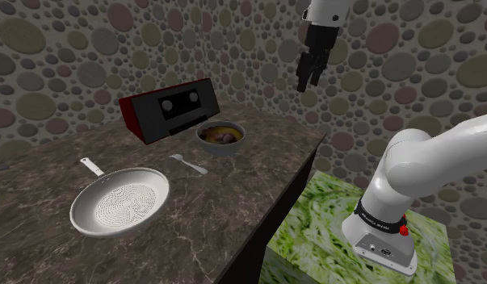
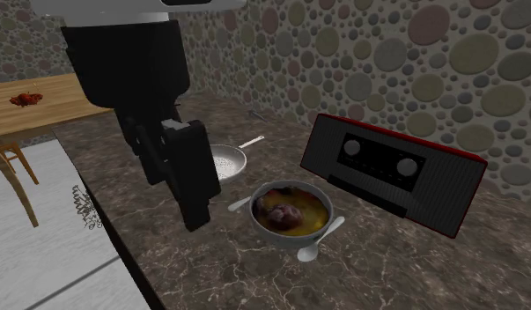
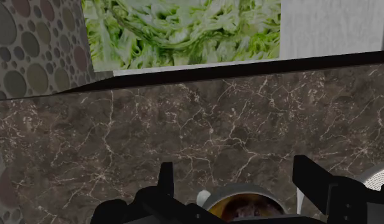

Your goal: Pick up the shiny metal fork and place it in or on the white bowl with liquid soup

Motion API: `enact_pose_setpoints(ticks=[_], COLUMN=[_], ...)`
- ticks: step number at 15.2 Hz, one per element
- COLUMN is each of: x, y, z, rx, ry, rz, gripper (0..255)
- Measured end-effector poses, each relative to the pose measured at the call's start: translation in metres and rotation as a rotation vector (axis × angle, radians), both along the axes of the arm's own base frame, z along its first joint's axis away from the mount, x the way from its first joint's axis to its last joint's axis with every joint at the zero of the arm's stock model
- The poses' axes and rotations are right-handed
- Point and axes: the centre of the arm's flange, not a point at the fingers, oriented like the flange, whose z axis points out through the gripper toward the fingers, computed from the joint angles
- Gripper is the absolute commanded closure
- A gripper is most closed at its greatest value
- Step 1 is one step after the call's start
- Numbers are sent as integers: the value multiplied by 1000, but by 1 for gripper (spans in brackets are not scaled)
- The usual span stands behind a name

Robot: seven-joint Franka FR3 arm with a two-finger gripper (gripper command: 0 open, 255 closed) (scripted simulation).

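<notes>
The fork [image 1: 189, 164] is a small pale utensil lying flat on the dark marble counter, between the pan and the bowl. Its end [image 2: 239, 204] pokes out beside the bowl in the second exterior view. The bowl [image 1: 220, 137] [image 2: 290, 211] [image 3: 244, 205] holds yellowish soup with a dark lump and stands in front of the radio. My black gripper [image 1: 305, 83] [image 2: 178, 187] [image 3: 238, 181] hangs high above the counter, up and to the shoulder view's right of the bowl. Its fingers stand apart with nothing between them.
A white frying pan [image 1: 120, 202] [image 2: 226, 162] lies near the counter's front. A black and red radio [image 1: 170, 109] [image 2: 391, 172] stands behind the bowl. A pale spoon-like utensil [image 2: 318, 243] lies against the bowl. The green-patterned stand [image 1: 330, 218] adjoins the counter edge.
</notes>
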Motion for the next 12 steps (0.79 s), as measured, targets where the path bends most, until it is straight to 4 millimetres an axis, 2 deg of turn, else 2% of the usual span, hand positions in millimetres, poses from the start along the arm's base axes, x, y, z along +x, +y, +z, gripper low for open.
enact_pose_setpoints(ticks=[2,4,12], x=[5,19,100], y=[3,12,59], z=[-3,-14,-73], rx=[0,1,9], ry=[3,11,54], rz=[1,7,32], gripper=[0,0,0])
